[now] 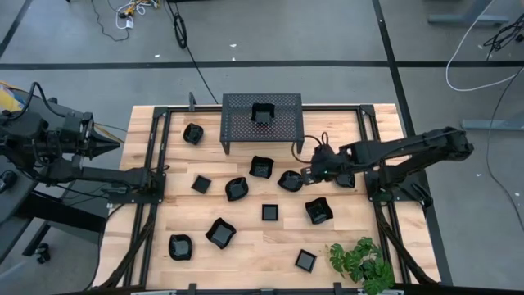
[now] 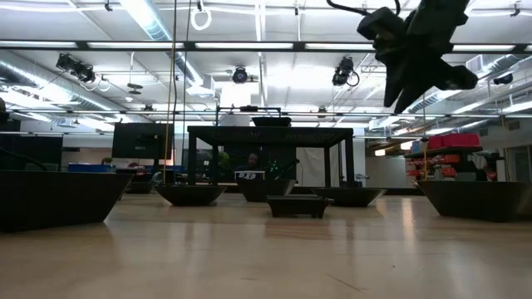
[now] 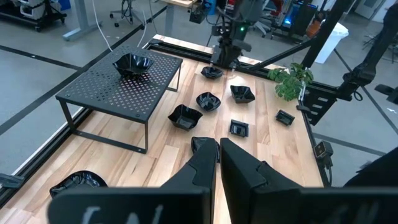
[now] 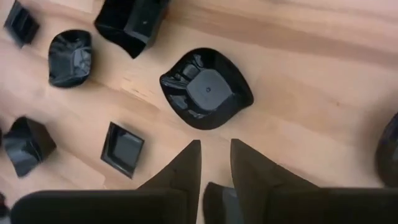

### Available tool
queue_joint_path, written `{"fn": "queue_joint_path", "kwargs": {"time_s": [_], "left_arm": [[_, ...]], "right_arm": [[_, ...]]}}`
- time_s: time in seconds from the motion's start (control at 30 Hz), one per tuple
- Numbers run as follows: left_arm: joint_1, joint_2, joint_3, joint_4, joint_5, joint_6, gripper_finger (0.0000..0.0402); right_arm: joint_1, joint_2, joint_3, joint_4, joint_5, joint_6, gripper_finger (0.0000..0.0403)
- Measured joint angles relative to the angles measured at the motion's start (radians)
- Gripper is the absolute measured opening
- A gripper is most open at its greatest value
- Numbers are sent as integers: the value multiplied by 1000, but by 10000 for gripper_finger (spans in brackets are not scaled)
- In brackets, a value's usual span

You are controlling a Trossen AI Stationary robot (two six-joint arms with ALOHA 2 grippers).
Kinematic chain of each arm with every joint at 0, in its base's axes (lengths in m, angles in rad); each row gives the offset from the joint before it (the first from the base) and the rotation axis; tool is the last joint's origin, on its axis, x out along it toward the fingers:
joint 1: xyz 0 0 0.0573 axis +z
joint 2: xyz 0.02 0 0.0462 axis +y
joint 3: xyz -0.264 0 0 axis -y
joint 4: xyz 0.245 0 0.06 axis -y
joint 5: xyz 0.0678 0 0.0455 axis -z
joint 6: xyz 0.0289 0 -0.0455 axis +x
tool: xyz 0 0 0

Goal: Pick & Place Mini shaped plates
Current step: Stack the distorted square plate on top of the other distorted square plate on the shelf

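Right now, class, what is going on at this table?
A two-armed robot is sorting mini shaped plates scattered over a wooden table. One plate already sits on the perforated stand. The right gripper hovers above a rounded plate, fingers slightly apart, holding nothing. The left gripper waits shut at the table's left edge.

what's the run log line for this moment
right end effector: open, empty, above rounded mini plate | left end effector: shut, waiting at table's left | stand: one plate

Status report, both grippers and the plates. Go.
Right gripper empty, jaws slightly apart, above a rounded plate mid-table. Left gripper shut, parked at table's left edge. One plate on the perforated stand. Nothing in the way.
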Motion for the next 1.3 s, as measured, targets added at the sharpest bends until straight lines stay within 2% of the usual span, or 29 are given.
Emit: {"fn": "queue_joint_path", "kwargs": {"time_s": [0.57,0.97,1.3], "left_arm": [[0,-1,0,0,0,0,25],[0,-1,0,0,0,0,25],[0,-1,0,0,0,0,25]], "right_arm": [[106,175,0,77,34,333,89],[248,179,0,46,32,312,89],[336,178,0,-131,-83,331,89]]}}
